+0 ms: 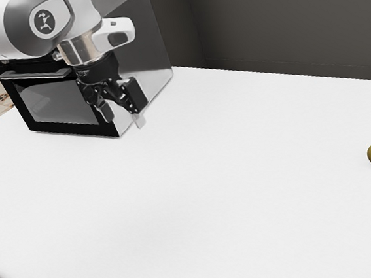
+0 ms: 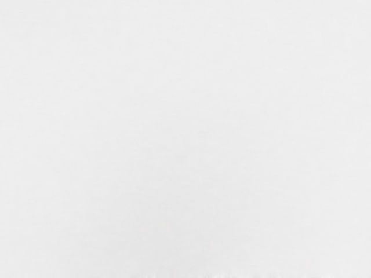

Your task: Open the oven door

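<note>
- The oven door [image 1: 57, 103] is on the front of the oven [image 1: 139, 39], which stands at the desk's [image 1: 208, 202] far corner on the exterior view's left; the door looks shut.
- The pincer [image 1: 123, 115] is spread, nothing between its fingers, and hangs by the oven's near front corner, lower than the handle [image 1: 35, 75]; whether it touches the oven cannot be told.
- The best hold is the handle, a bar along the door's top edge: a finger hooked behind it near mid-length, or both fingers closed across it.
- The door should feel rigid and fairly weighty, probably hinged along its bottom edge, so the pull ought to curve outward and down.
- The smooth bar may let the fingers slide; a square grip would help.
- The dark glass panel offers no purchase and, being perhaps fragile, should not be knocked.
</note>
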Robot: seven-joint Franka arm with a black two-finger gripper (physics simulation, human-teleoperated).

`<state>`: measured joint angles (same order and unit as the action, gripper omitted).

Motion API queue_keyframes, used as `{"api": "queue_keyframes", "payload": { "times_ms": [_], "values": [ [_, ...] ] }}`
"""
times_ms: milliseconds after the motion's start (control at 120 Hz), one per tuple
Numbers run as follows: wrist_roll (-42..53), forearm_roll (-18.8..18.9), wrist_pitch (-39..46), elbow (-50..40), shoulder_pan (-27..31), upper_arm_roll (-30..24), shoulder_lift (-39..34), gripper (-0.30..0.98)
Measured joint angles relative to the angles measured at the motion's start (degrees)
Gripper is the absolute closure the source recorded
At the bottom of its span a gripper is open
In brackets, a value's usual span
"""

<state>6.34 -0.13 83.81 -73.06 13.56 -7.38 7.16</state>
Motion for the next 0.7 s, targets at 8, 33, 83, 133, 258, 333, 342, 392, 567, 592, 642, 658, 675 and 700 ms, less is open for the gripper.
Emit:
{"api": "queue_keyframes", "payload": {
  "times_ms": [8, 33, 83, 133, 258, 333, 342, 392, 567, 592, 642, 658, 675, 700],
  "values": [
    [0.0, 0.0, 0.0, 0.0, 0.0, 0.0, 0.0, 0.00],
    [0.1, 0.0, -0.1, 0.0, 0.0, 0.0, 0.0, 0.00],
    [0.2, 0.0, -0.1, 0.0, 0.0, 0.0, 0.0, 0.00],
    [0.4, 0.0, -0.2, 0.0, 0.0, 0.1, 0.0, 0.00],
    [0.7, -0.6, -0.3, 0.2, 0.1, 0.4, -0.2, 0.00],
    [3.8, -3.4, 0.3, 8.8, -1.7, 7.0, -5.2, 0.00],
    [4.7, -3.6, 0.8, 9.7, -1.8, 8.0, -5.6, 0.00],
    [9.7, -2.7, 4.3, 12.8, -0.1, 11.8, -6.4, 0.00],
    [23.2, 8.7, 21.6, 11.4, 6.2, 17.1, 4.2, 0.00],
    [24.8, 9.4, 23.8, 12.0, 5.5, 17.4, 6.2, 0.00],
    [28.0, 9.7, 27.6, 14.5, 6.0, 17.3, 10.6, 0.00],
    [28.9, 9.5, 28.6, 15.4, 6.5, 17.2, 11.9, 0.00],
    [29.9, 9.2, 29.6, 16.0, 6.9, 17.2, 12.9, 0.00],
    [31.3, 8.8, 30.9, 16.6, 7.3, 17.1, 14.0, 0.00]
  ]
}}
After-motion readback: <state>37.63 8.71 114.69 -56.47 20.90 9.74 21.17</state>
